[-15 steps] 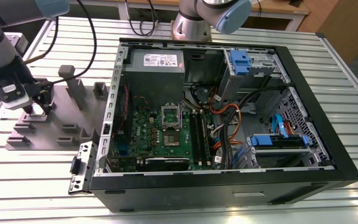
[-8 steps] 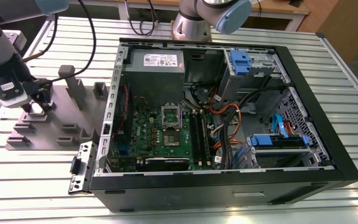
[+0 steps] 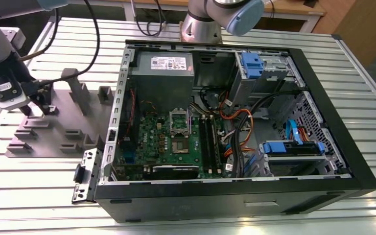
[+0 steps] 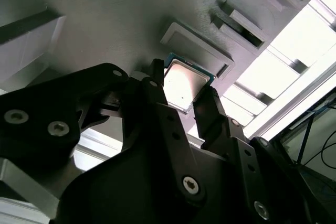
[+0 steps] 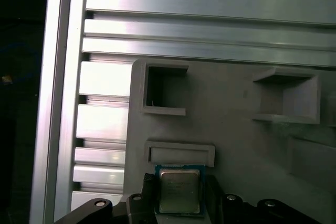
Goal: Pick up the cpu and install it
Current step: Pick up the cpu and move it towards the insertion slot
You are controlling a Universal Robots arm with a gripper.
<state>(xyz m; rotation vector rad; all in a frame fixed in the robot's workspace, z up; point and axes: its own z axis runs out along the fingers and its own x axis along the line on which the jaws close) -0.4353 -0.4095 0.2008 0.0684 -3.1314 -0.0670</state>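
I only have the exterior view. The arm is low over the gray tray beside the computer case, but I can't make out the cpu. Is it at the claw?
Observer: Yes. In both wrist views the cpu sits inside the claw, with the fingers against two of its opposite edges.
Operator: Where on the tray is that?
Observer: In the first wrist view it is right beside a shallow rectangular pocket of the gray tray, with its shiny metal top facing the camera.
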